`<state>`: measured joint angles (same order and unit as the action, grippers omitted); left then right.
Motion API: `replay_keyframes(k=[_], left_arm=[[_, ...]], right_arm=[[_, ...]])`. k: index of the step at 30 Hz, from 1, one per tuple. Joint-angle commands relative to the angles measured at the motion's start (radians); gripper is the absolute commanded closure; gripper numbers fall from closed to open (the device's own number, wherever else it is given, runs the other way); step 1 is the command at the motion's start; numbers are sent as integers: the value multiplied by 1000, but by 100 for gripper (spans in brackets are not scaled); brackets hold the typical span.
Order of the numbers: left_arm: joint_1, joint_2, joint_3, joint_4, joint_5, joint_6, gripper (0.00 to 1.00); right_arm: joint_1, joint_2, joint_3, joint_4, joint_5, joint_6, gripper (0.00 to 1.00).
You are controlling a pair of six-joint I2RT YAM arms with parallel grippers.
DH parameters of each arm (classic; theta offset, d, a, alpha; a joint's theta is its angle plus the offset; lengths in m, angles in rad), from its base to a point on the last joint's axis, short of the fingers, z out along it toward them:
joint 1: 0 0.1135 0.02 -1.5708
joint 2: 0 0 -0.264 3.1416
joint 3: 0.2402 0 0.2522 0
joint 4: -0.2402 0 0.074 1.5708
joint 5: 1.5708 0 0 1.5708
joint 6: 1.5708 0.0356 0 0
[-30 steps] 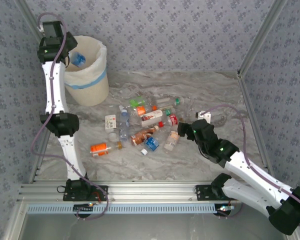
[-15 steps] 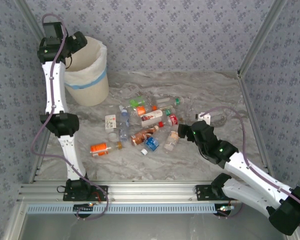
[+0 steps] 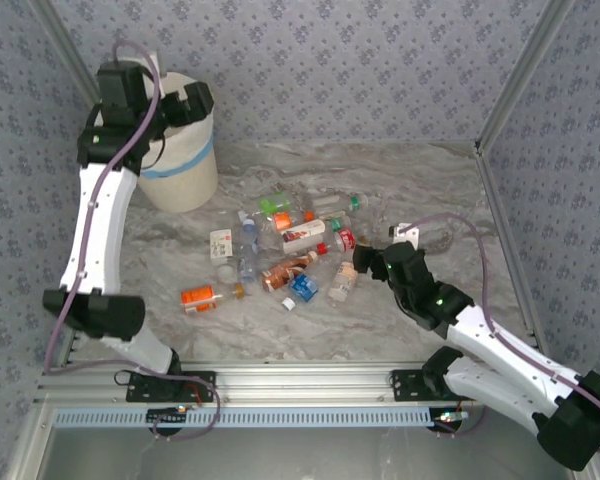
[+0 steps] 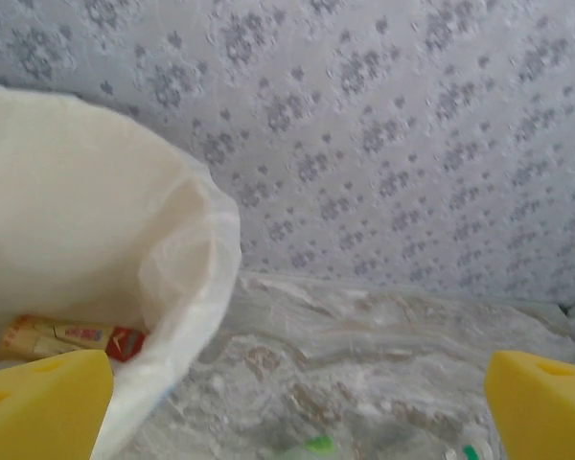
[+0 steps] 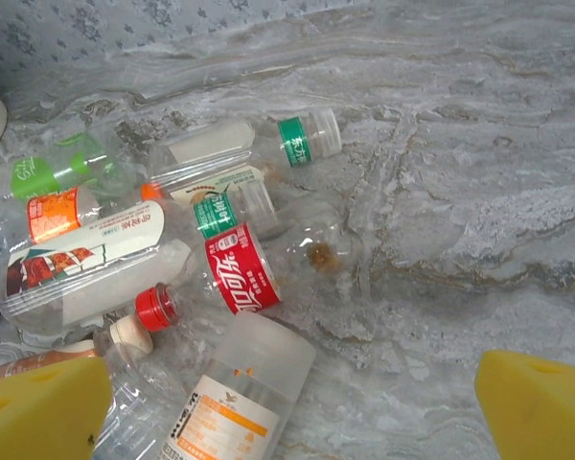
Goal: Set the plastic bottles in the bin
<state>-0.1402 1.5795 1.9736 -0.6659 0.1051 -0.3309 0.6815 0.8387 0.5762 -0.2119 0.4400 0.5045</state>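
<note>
The cream bin (image 3: 183, 178) with its blue band stands at the back left. My left gripper (image 3: 196, 101) hovers open and empty by its right rim; in the left wrist view the gripper (image 4: 292, 412) looks past the white liner (image 4: 96, 220) at a labelled bottle (image 4: 69, 337) lying inside. Several plastic bottles (image 3: 285, 245) lie heaped mid-table. My right gripper (image 3: 365, 262) is low at the heap's right edge, open and empty. Just ahead of the gripper (image 5: 289, 407) lie an orange-labelled bottle (image 5: 228, 402) and a red-labelled one (image 5: 244, 270).
An orange bottle (image 3: 198, 296) lies apart at the front left, near the left arm. A green-labelled bottle (image 5: 259, 144) marks the heap's far side. Patterned walls close the back and both sides. Bare marble stretches to the right of the heap.
One second ago my left gripper held a blue bottle over the bin; the bottle is gone from it, and the gripper has swung right past the rim. The right arm hardly moved.
</note>
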Motion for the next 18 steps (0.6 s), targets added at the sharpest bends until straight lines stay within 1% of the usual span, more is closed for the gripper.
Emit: replay_keyframes(k=[1, 2, 4, 10, 13, 15, 17, 18], left_arm=[[-30, -119, -199, 93, -56, 12, 1], [-44, -155, -247, 67, -82, -3, 1], [-67, -219, -345, 23, -144, -79, 1], [-146, -431, -699, -70, -269, -432, 0], [-203, -518, -835, -131, -318, -646, 1], [-247, -550, -892, -228, -350, -831, 1], [-292, -566, -941, -324, -344, -999, 1], [-310, -572, -964, -344, -330, -1063, 1]], right_arm=[[-9, 15, 0, 49, -7, -41, 0], [-11, 24, 2, 51, -14, -46, 0], [-13, 35, 2, 62, -26, -57, 0], [-21, 81, 6, 91, -46, -76, 0], [-24, 98, 16, 94, -56, -84, 0], [-25, 104, 20, 94, -63, -92, 0], [-25, 110, 20, 98, -63, -102, 0], [-27, 115, 19, 101, -63, -106, 0]])
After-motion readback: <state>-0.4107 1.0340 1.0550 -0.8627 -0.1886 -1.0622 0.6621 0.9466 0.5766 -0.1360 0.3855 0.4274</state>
